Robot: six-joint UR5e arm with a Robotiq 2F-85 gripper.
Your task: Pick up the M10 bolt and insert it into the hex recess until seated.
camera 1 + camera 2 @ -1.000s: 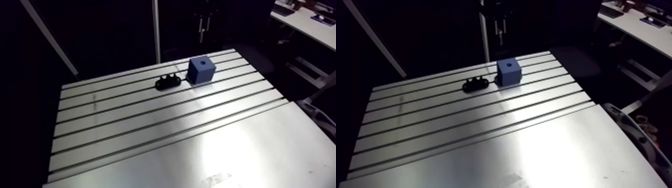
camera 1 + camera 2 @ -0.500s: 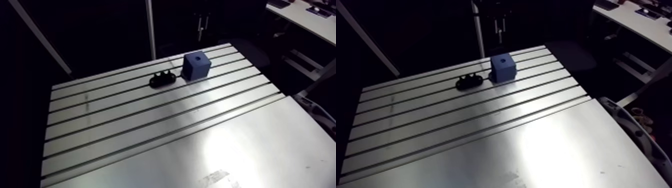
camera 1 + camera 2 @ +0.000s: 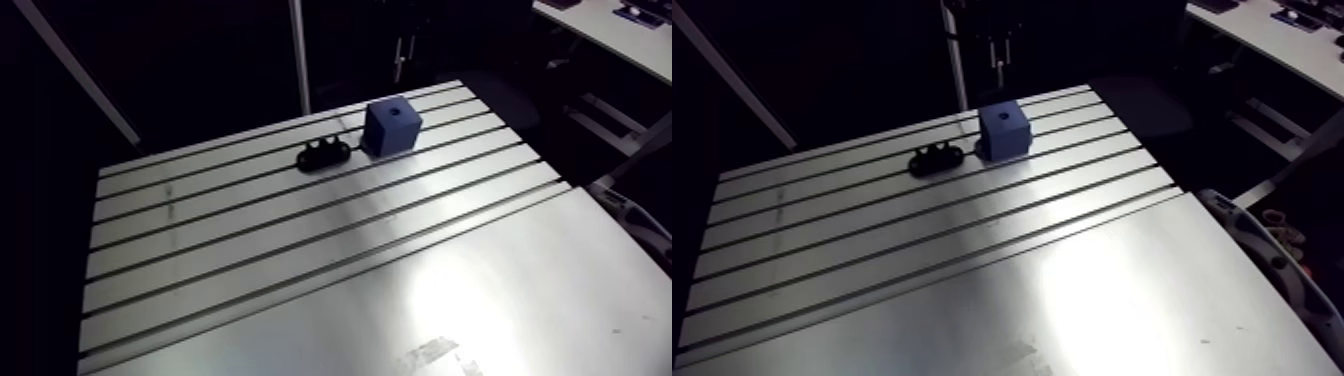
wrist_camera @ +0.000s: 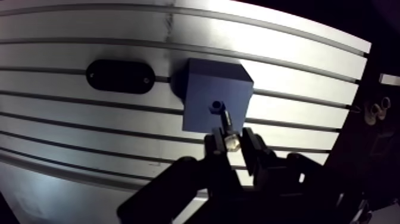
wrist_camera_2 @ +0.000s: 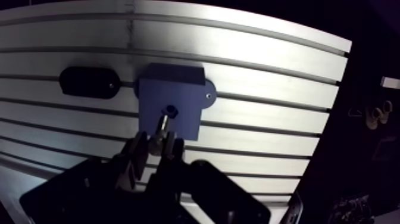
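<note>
Currently jaws clench the bolt [image 4: 226, 128], shank pointing at the recess [image 4: 215, 106] in the block [image 4: 202, 89]

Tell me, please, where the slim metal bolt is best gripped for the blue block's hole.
By its head end, coming from above: the gripper is shut on the slim metal bolt there, leaving its shank free and aimed at the hole in the blue cube-shaped block.

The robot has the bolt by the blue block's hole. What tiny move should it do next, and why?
Probably ease the bolt straight into the hole. The gripper is shut on it, its tip is still above the hole in the blue block, and its head is clear of the block, so not seated.
</note>
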